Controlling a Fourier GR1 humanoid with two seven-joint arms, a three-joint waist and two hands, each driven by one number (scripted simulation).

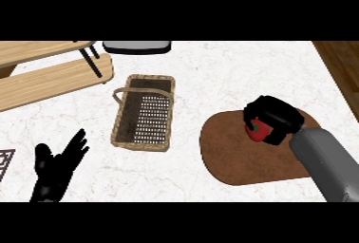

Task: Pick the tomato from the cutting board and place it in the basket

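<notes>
White marble bench (231,71), one, fills the head view.

Edges and open room:
- Far left corner: pale wooden planks (49,80), two, set at a slant.
- Far edge: one grey, dark-rimmed object (137,46), cut off by the view.
- Right edge: one dark wooden strip (342,61) borders the bench.
- Left edge: one corner of a wire grid (4,161), mostly out of view.
- Bare bench lies between the basket and the cutting board, in a wide band beyond the board toward the far edge, and along the near side between the two arms.

Counted items:
- Basket (140,145), one: woven wicker, oblong, with a hoop handle arching across it from side to side. It stands left of centre, long side running away from the robot.
- Cutting board (238,161), one: brown, rounded, lying flat to the right of the basket and apart from it.
- Tomato (258,134), one: red with a green stalk end.
- Robot hands, two.

Containers and contents:
- Basket: its perforated floor shows from end to end.
- Cutting board: the tomato sits over its far middle part. Whether it touches the board or is raised off it cannot be told.

Hands:
- Right robot hand (275,117): black, on a grey forearm (326,163) entering from the lower right. Its fingers curl over the tomato, covering the top and right of it.
- Left robot hand (54,168): at the lower left, fingers straight and spread, pointing away from the robot. It is well apart from the basket and holds nothing.
</notes>
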